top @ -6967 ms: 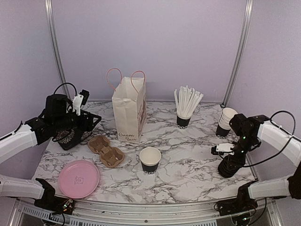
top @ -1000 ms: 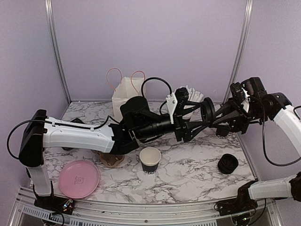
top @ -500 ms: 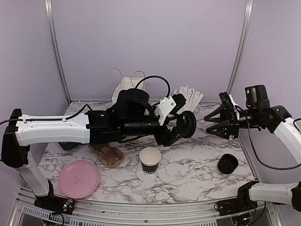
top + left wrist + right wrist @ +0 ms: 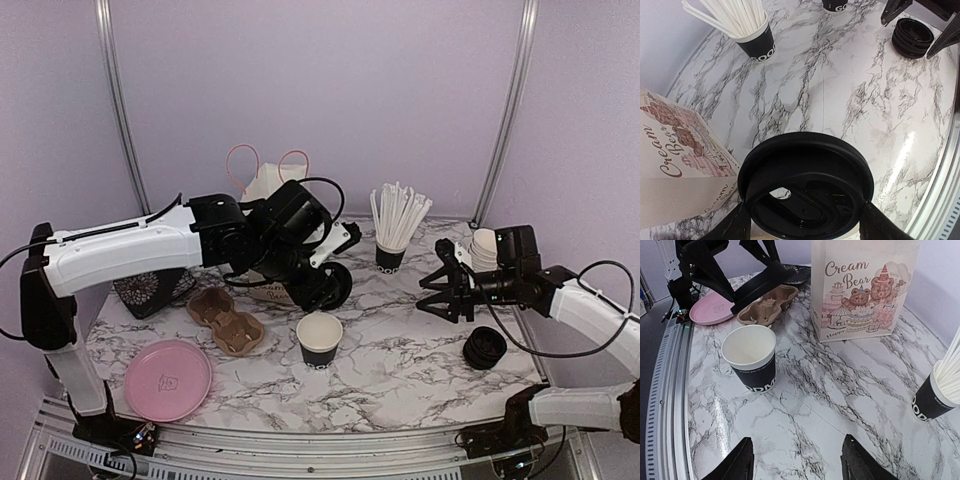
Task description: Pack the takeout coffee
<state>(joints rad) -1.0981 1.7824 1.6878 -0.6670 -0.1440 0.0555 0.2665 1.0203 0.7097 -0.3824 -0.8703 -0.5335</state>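
The small black paper cup [image 4: 319, 340] with white lettering stands open and lidless at the table's front middle; it also shows in the right wrist view [image 4: 750, 357]. My left gripper [image 4: 335, 285] is shut on a round black plastic lid [image 4: 807, 187], fingers on its two sides. It holds the lid above the table, just behind and above the cup, in front of the paper bag [image 4: 262, 190]. My right gripper [image 4: 440, 293] is open and empty, right of the cup, facing it [image 4: 797, 460].
The "Cream Bear" bag [image 4: 862, 290] stands at the back. A cardboard cup carrier [image 4: 225, 320] and a pink plate [image 4: 168, 379] lie front left. A black cup of white straws [image 4: 392, 255], nested cups [image 4: 485, 250] and a stack of black lids [image 4: 485, 348] are on the right.
The lid was between both grippers. The left gripper has carried it left and down, close above the open cup. The right gripper has let go, drawn back and lowered.
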